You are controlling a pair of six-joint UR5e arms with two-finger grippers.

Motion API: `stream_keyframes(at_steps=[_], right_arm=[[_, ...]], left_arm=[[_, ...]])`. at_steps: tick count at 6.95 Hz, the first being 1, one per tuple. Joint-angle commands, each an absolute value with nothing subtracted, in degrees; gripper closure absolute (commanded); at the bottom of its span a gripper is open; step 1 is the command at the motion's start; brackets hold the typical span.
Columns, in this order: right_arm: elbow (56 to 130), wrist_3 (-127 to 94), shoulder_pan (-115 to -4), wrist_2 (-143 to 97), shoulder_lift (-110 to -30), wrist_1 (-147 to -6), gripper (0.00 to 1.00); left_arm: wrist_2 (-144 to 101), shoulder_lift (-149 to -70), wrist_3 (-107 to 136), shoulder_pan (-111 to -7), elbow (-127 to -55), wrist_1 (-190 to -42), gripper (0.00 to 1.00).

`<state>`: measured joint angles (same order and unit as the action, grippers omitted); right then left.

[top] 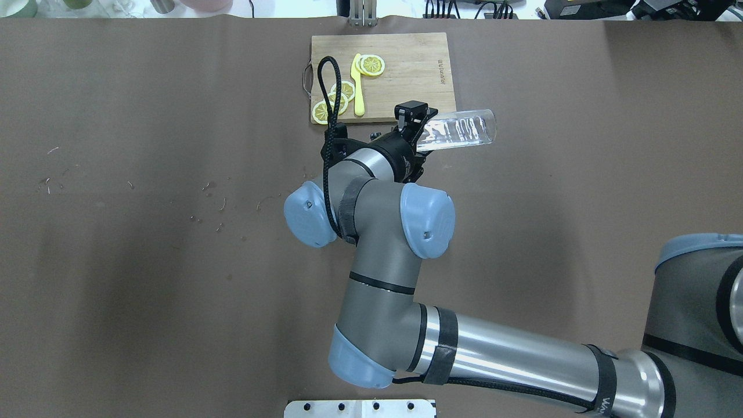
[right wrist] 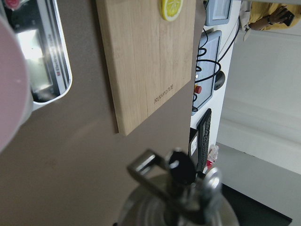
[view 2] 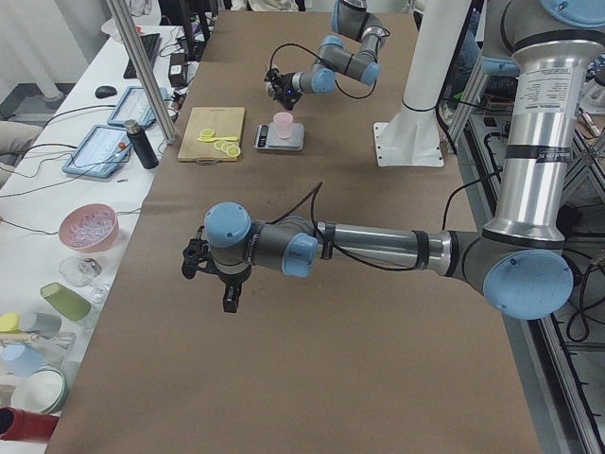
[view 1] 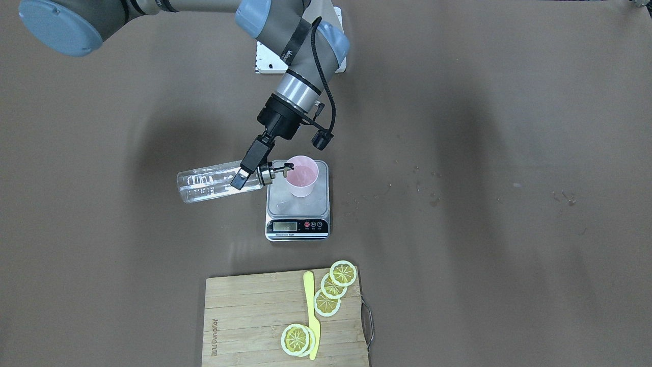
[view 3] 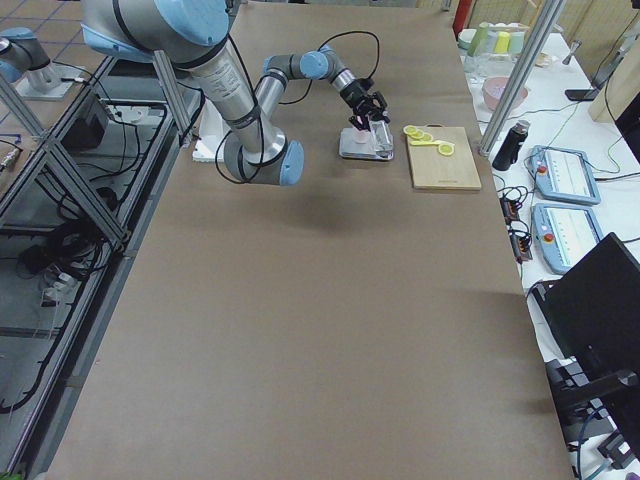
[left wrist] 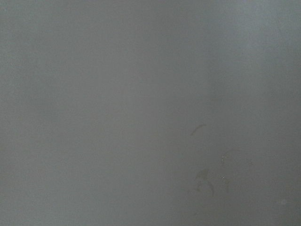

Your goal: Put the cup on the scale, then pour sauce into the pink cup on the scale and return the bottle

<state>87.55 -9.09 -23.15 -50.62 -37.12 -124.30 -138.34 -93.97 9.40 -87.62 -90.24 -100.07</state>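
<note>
One bottle point(view 1: 219, 181), clamped near its neck by the closed right fingers point(view 1: 253, 154), long axis almost level, spout at the rim of the cup point(view 1: 301, 176) standing on the scale point(view 1: 298, 224); left fingers point(view 2: 230, 299) well apart, holding nothing.

The cup point(view 2: 283, 122) stands upright on the scale point(view 2: 294, 141).

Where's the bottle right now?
In the front-facing view the bottle is left of centre, tipped nearly horizontal in the right end effector, its metal spout over the rim of the pink cup standing on the scale.
</note>
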Motion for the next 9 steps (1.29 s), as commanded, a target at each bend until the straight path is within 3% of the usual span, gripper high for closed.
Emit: stream_keyframes(at_steps=[1,6,9], right_arm=[[87.9,-8.8,-27.5,-59.3,-38.9,-114.9,1.0],[88.2,-7.1,-39.6,-80.1,-46.5,-94.4,1.0],[96.7,-10.9,-46.7,-89.5,-52.5,-93.5,1.0]], left_arm=[[-138.3,-94.3,9.5,-87.6,-90.4,-100.5,0.03],[-138.3,-94.3,10.5,-87.6,-91.1,-103.1,0.03],[-138.3,-94.4,10.7,-87.6,-91.1,-105.1,0.03]])
